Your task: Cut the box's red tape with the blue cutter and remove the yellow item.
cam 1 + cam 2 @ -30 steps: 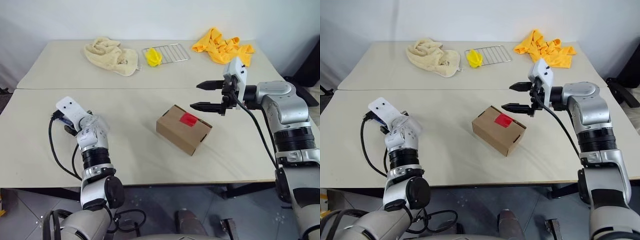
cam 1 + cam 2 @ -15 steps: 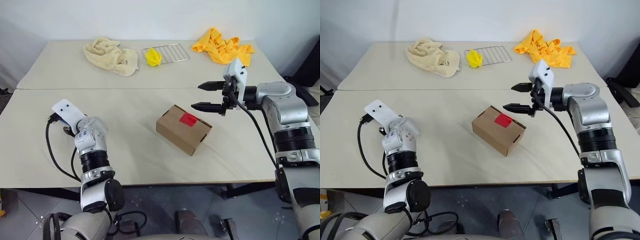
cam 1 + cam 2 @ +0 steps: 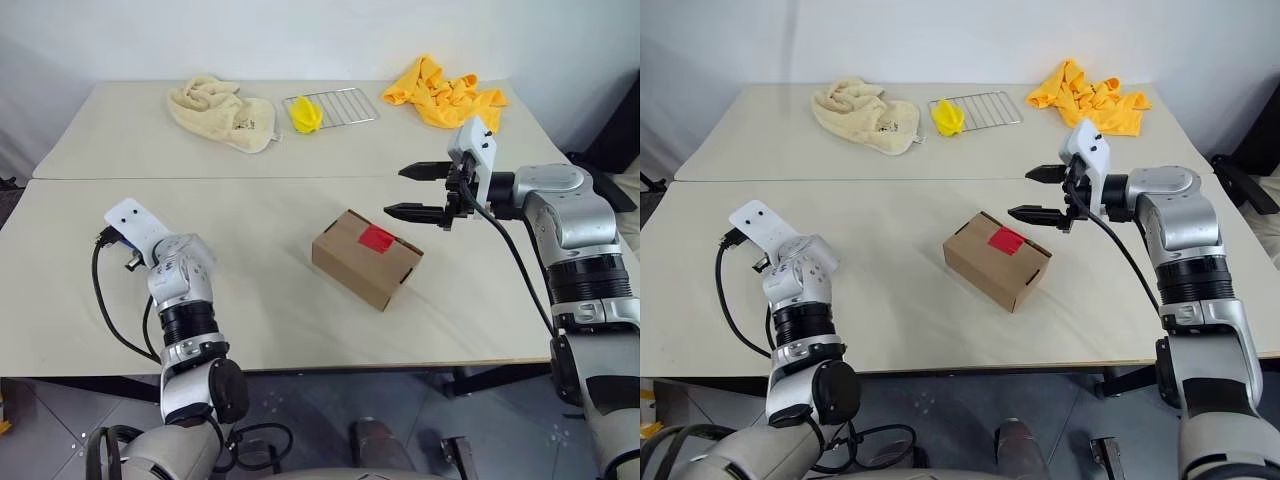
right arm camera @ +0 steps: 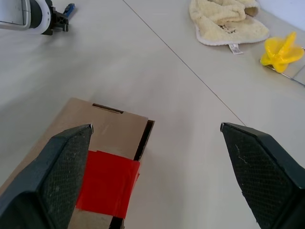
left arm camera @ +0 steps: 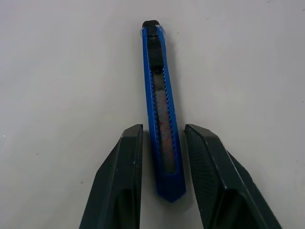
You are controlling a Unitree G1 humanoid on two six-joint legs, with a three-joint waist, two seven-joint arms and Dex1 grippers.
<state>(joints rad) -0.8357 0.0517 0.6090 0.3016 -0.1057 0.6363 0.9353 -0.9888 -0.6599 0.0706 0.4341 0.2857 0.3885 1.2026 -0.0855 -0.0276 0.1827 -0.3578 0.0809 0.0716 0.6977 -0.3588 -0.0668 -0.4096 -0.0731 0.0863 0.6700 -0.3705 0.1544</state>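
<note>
Left gripper (image 5: 162,157) sits low over the near-left part of the desk (image 3: 270,320). In my left wrist view the cutter (image 5: 161,109) lies flat on the desk between the two fingers (image 5: 125,181), its front end between them and its other end pointing away. The fingers are narrow, close on either side of the blue body, with a thin gap visible on each side; I cannot tell whether they are gripping it.

Box (image 3: 367,257) rests mid-desk, well to the right of the cutter, lid shut, with red tape (image 4: 107,183) across the lid seam and a slot near one end of the top.

Right gripper (image 3: 416,191) hangs just above and beyond the box's far right corner, fingers (image 4: 62,167) spread wide, holding nothing, pointing back across the desk to the left.

On the far desk: a cream towel (image 3: 220,110) on the left, a wire rack (image 3: 340,104) with a yellow item (image 3: 306,114) at its left edge, and an orange cloth (image 3: 443,92) on the right.
</note>
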